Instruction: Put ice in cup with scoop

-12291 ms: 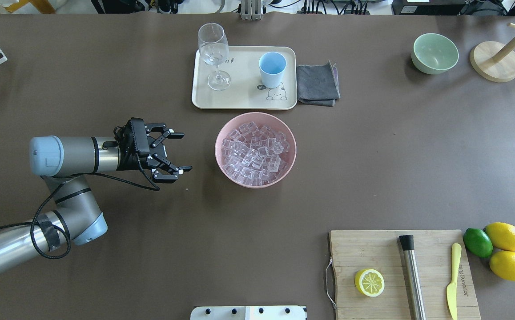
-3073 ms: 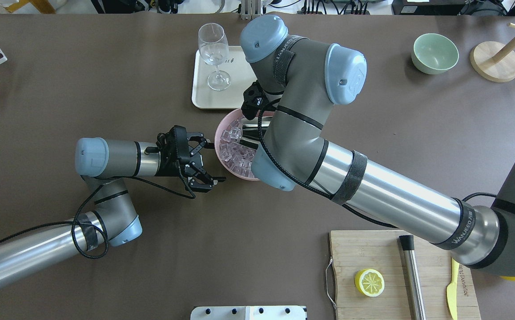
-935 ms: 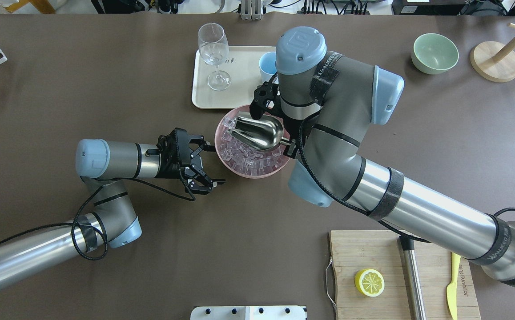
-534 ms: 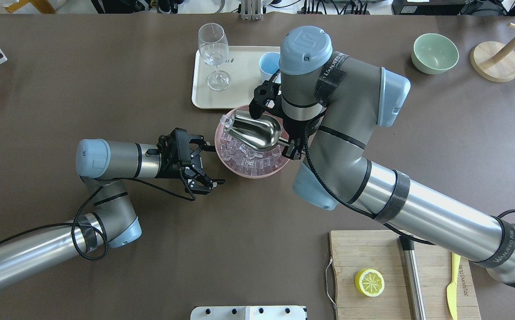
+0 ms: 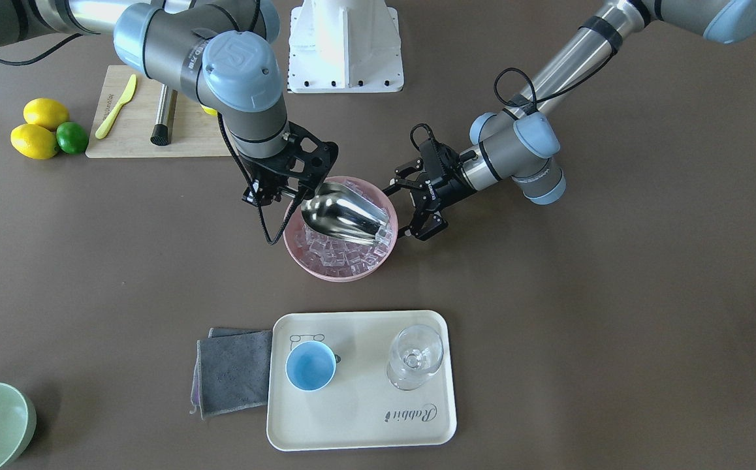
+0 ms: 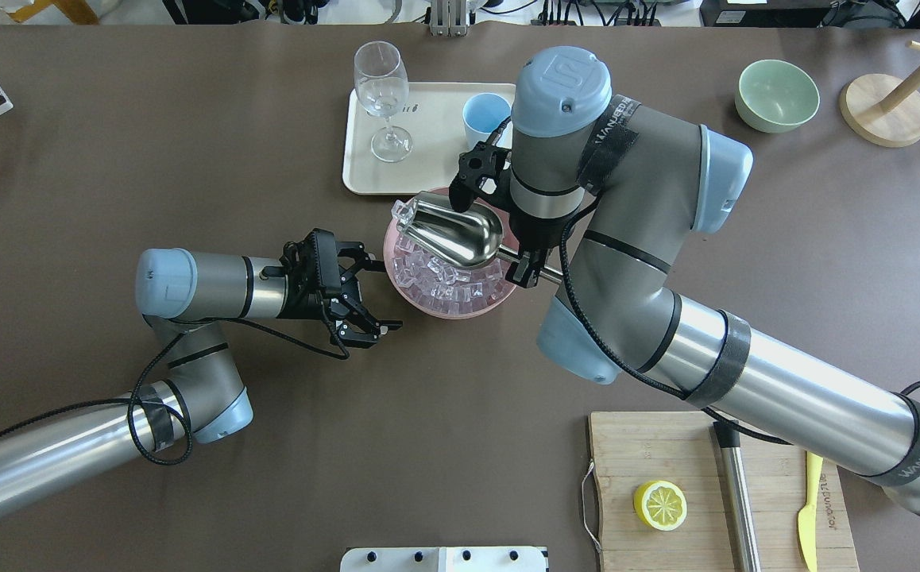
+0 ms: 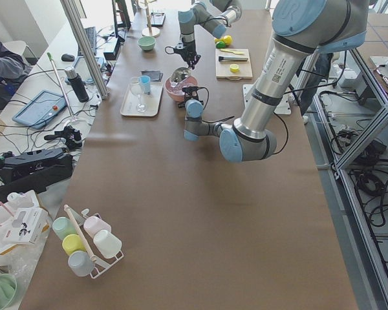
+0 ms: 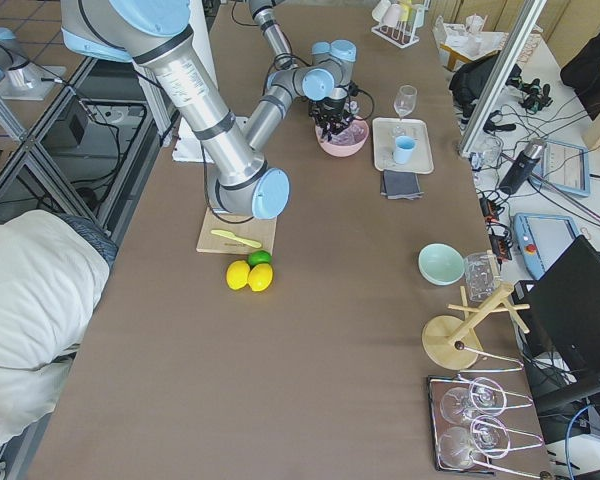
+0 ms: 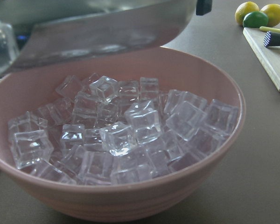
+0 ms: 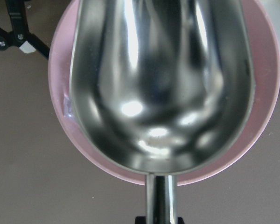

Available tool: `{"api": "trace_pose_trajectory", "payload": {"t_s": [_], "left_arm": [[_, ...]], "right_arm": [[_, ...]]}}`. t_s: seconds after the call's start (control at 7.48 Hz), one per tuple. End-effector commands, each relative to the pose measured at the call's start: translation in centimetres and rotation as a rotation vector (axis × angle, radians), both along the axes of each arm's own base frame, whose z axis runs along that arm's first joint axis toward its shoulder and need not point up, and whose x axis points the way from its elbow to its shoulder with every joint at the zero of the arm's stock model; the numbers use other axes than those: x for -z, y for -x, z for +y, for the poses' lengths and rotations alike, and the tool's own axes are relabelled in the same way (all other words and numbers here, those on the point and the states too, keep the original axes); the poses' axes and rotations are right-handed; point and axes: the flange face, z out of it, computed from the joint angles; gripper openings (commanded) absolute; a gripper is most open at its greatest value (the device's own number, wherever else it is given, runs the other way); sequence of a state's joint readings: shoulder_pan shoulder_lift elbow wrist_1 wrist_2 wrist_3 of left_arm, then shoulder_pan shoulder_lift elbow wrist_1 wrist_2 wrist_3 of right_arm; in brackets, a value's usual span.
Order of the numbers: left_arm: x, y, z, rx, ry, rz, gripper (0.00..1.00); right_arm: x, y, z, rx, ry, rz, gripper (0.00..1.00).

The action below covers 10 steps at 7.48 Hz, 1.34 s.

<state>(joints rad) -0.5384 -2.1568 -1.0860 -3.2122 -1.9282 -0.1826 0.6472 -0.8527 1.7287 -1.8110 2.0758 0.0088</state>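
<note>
While the ice [image 6: 448, 282] lies heaped in the pink bowl [image 6: 444, 311], you see the scoop [image 6: 460, 234] hovering just above it. Seen from overhead, the right gripper [image 6: 523, 266] clamps its handle at the bowl's 3 o'clock, wrist pointing down. The left gripper [image 6: 384, 290] reaches in slanting downward at 9 o'clock, jaws spread. The cup [image 6: 485, 115] stands at 12.

Wine glass [image 5: 415, 357] upright on tray [image 5: 352, 406]; grey cloth [image 5: 234, 371] beside tray; 2 lemons [image 5: 34, 141] beside lime [image 5: 72, 138].

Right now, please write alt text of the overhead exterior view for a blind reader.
The right gripper holds a shiny steel scoop over a pink bowl of clear ice cubes; the open left gripper sits beside it.
</note>
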Motion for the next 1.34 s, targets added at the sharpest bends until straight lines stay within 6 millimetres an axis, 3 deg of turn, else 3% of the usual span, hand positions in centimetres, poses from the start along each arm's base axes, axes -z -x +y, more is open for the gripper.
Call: {"api": "trace_pose_trajectory", "payload": {"t_s": [0.0, 0.4, 0.67, 1.2], "left_arm": [[0.0, 0.0, 0.0, 0.000, 0.000, 0.000, 0.99], [-0.1, 0.0, 0.0, 0.000, 0.001, -0.001, 0.99], [-0.1, 0.0, 0.0, -0.001, -0.001, -0.002, 0.99], [-0.1, 0.0, 0.0, -0.001, -0.001, -0.002, 0.99]], "right_arm": [[1.2, -1.5, 1.0, -0.078, -0.006, -0.109, 0.00], [3.2, -3.8, 1.2, -0.205, -0.057, -0.268, 0.00], [3.3, -5.2, 0.0, -0.251, -0.065, -0.298, 0.00], [2.9, -5.2, -0.2, -0.257, -0.059, -0.287, 0.00]]}}
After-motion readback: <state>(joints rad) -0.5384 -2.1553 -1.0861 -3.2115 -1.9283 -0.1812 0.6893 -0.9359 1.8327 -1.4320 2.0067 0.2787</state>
